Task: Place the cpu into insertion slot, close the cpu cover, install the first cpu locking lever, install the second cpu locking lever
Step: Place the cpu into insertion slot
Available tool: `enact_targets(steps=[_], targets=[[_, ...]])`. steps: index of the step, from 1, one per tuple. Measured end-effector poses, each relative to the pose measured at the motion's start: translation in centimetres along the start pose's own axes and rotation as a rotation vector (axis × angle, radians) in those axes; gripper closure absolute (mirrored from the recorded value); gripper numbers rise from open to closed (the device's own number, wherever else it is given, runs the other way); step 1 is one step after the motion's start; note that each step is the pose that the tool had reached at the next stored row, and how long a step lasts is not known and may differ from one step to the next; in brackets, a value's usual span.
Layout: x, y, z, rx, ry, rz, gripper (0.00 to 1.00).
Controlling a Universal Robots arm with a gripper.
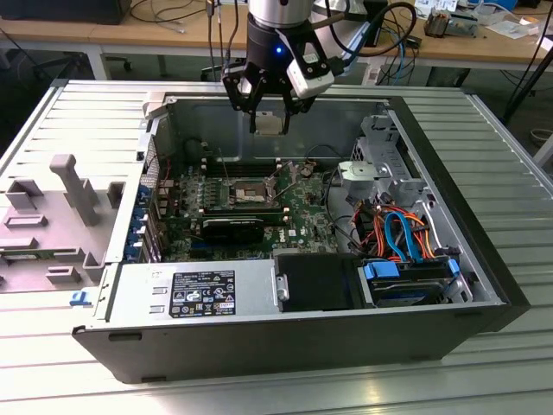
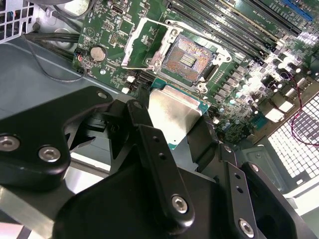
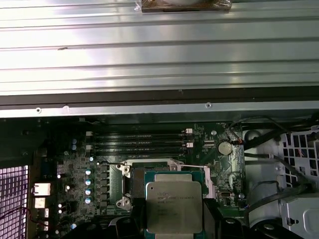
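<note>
In the second wrist view, the gripper (image 2: 173,124) is nearest, its black fingers (image 2: 149,139) clamped on the edges of the cpu (image 2: 172,107), silver top showing. Beyond, the insertion slot (image 2: 188,56) lies bare on the green motherboard (image 2: 114,25), and the cpu cover (image 2: 133,45) stands open beside it, inside the open computer case (image 1: 302,346).

Tool (image 1: 270,111): black jointed linkage, silver screws (image 2: 179,203). Arm (image 1: 276,10): silver wrist, black collar (image 1: 263,39), blue light (image 1: 277,49), white camera box (image 1: 311,74).

cpu (image 1: 270,124) in end effector (image 1: 270,116), above insertion slot (image 1: 249,191), slot inside computer case (image 1: 285,341)
</note>
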State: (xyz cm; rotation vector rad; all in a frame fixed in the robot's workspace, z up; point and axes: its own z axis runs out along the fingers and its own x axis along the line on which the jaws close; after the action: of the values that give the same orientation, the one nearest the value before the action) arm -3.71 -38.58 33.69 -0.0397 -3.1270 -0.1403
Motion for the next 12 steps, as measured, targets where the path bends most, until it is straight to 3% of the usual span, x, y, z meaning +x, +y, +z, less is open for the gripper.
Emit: enact_targets(steps=[9, 12], targets=[[0.0, -0.08, 0.09, -0.0001, 0.0, 0.0, 0.45], [-0.02, -0.51, 0.34, -0.0001, 0.0, 0.0, 0.45]])
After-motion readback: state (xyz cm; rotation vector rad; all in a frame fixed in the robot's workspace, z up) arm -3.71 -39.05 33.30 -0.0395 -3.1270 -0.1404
